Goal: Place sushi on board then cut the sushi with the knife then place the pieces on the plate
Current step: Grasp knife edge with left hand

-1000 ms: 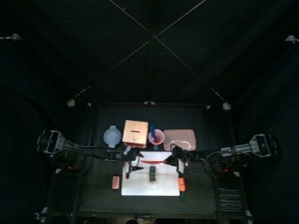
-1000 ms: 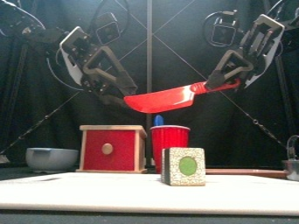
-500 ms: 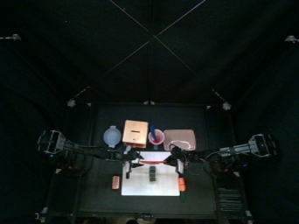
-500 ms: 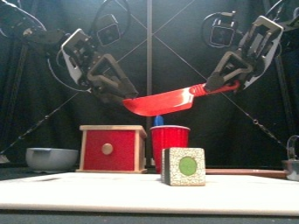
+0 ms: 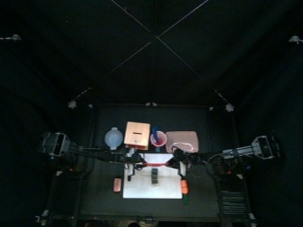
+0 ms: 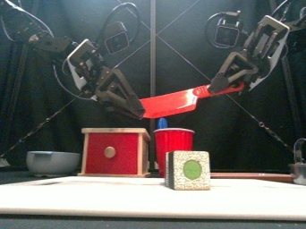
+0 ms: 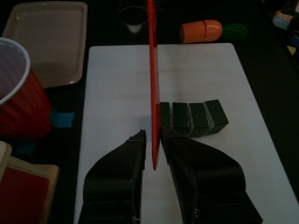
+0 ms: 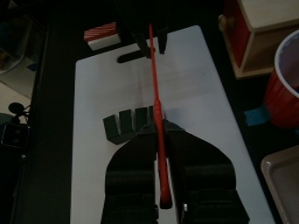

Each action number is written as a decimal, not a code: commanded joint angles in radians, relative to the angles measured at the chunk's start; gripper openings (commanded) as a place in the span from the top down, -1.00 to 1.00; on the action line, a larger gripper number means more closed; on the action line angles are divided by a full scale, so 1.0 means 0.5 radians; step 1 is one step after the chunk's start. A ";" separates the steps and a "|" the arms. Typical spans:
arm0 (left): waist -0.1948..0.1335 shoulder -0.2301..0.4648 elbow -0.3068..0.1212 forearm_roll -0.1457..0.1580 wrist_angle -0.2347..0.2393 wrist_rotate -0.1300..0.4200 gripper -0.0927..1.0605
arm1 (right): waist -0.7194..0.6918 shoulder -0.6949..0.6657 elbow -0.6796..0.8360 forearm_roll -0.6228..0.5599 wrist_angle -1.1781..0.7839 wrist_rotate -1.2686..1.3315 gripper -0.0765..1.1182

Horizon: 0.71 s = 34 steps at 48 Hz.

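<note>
A red toy knife hangs level above the white cutting board. My right gripper is shut on its handle, as the right wrist view shows. My left gripper is at the blade's tip; in the left wrist view its jaws stand slightly apart with the thin blade between them. The dark green sushi roll stands on the board under the knife, also seen as joined blocks.
Behind the board stand a wooden box with a red drawer front, a red cup holding a blue knife, a blue-grey bowl at the left and the pink tray at the back right. An orange toy lies off the board's right end.
My left gripper has moved down a little, closing on the blade tip. The knife stays level in the right gripper.
</note>
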<state>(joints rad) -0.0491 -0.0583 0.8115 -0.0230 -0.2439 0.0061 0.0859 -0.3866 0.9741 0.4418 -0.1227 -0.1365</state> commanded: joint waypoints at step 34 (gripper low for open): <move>-0.040 -0.021 -0.034 0.025 -0.006 -0.003 0.18 | 0.138 0.126 -0.086 0.098 -0.006 -0.006 0.28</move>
